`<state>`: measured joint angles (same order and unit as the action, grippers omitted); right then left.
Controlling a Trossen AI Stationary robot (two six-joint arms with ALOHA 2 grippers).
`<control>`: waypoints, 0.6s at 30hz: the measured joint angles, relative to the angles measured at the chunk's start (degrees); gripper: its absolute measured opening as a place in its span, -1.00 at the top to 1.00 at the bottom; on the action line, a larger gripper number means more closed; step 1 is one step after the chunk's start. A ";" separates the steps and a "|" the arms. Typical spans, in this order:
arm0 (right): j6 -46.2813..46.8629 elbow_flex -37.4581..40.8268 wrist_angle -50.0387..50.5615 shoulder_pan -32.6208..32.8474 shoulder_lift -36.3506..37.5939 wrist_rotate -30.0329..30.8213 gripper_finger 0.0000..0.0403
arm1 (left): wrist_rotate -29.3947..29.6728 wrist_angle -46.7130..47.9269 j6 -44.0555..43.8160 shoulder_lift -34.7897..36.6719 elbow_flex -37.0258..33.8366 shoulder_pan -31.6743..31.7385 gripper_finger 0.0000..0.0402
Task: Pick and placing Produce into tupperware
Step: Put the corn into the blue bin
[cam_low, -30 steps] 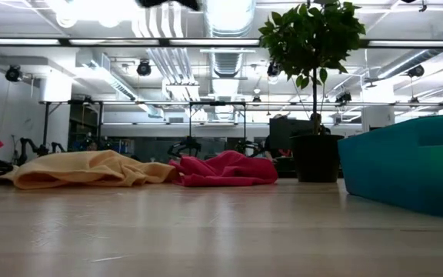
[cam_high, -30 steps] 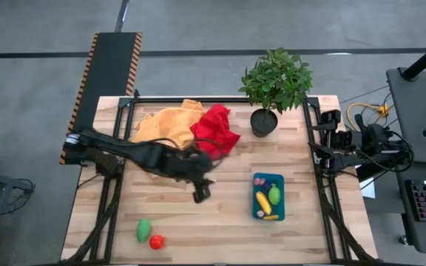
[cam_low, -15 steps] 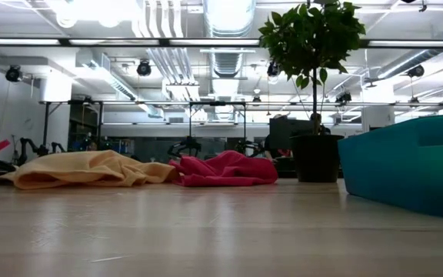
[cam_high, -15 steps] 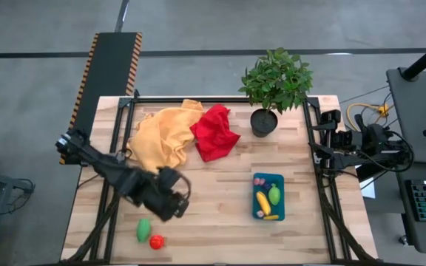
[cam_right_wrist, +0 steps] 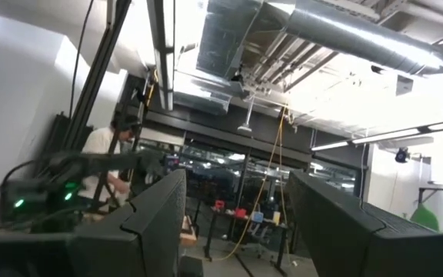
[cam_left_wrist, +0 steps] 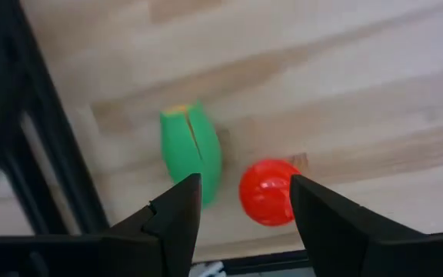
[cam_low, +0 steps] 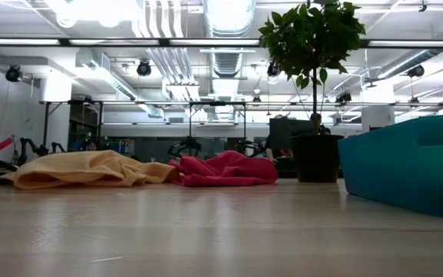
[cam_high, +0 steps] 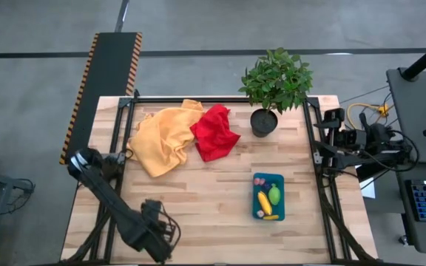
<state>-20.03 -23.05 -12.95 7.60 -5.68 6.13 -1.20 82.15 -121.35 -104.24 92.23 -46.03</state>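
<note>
Two loose produce pieces are seen by the left wrist camera: a green piece (cam_left_wrist: pixel 191 152) and a red tomato (cam_left_wrist: pixel 269 191), lying side by side on the table (cam_high: pixel 213 185), near but apart, by its near left corner. The left gripper (cam_left_wrist: pixel 244 211) is held above them, fingers apart and empty; the green piece is framed just ahead of one finger (cam_left_wrist: pixel 177 219), the tomato between the two. In the high view both pieces are hidden under the left arm (cam_high: pixel 117 210). The tupperware (cam_high: pixel 268 196) is placed right of centre, well apart from that gripper; a banana (cam_high: pixel 262 202), a green piece (cam_high: pixel 274 195) and small pink bits (cam_high: pixel 259 180) are held in it. The right gripper (cam_right_wrist: pixel 237 231) is parked at the table's right edge, fingers apart, aimed into the room.
</note>
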 joint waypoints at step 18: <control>-0.17 -1.05 0.41 0.00 -0.03 -0.02 -0.11 | -2.24 -2.81 -6.80 -2.78 -0.17 -1.19 -0.40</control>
<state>-20.21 -24.10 -12.54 7.60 -5.72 6.11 -3.44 79.33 -128.15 -107.02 92.06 -47.22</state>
